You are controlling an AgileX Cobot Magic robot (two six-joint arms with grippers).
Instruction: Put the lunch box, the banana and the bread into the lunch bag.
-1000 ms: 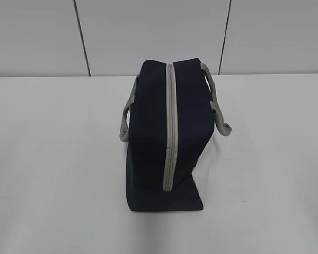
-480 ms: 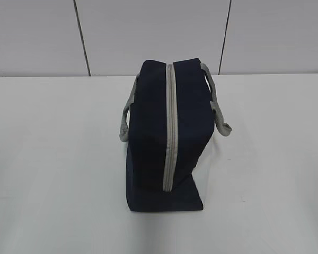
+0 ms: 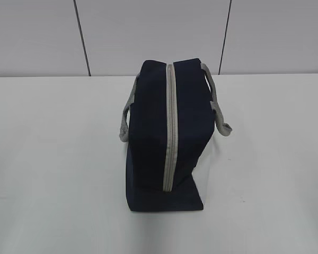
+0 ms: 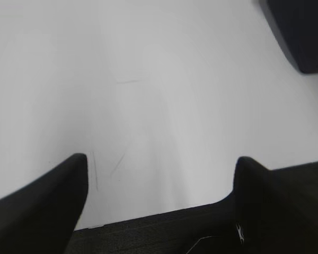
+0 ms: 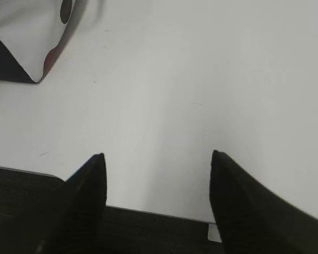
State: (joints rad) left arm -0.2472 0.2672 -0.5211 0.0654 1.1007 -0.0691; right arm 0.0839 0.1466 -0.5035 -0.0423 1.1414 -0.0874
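The navy lunch bag [image 3: 153, 143] stands in the middle of the white table with its grey zipper [image 3: 170, 127] closed along the top and a grey handle [image 3: 217, 108] hanging on each side. A dark corner of the lunch bag [image 4: 302, 32] shows at the top right of the left wrist view, and its white side panel [image 5: 21, 26] at the top left of the right wrist view. My left gripper [image 4: 161, 159] and my right gripper [image 5: 156, 156] are both open over bare table near its front edge, with nothing between their fingers. Neither arm shows in the exterior view. The lunch box, banana and bread are out of view.
A white table [image 3: 53, 174] spreads to both sides of the bag. A grey panelled wall [image 3: 148, 32] stands behind it. The table's dark front edge [image 4: 164, 227] runs just under both grippers.
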